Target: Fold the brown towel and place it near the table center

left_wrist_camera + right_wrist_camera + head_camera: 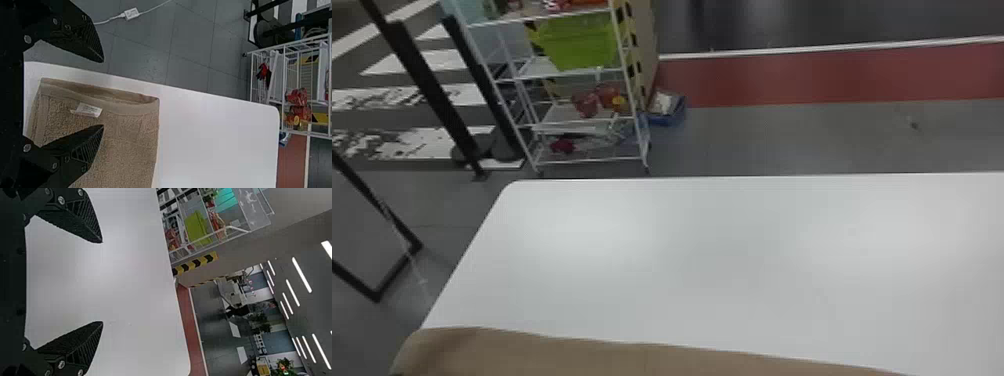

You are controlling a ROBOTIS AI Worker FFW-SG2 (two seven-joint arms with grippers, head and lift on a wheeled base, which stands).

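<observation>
Brown towel [592, 357] along the head view's bottom edge, white label [87, 110] unreadably small, white counter [712, 250], left tool [103, 93] and right tool [102, 282] wide open, empty.

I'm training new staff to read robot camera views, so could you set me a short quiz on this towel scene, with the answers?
1. Multiple choice: what colour is the label on the brown towel?
a) red
b) white
c) green

2. True or false: the right tool has its fingers spread apart.

3. Short answer: does the towel lie toward the far edge of the table, or toward the edge nearer the robot?

Key: 1. b; 2. true; 3. the edge nearer the robot
</observation>
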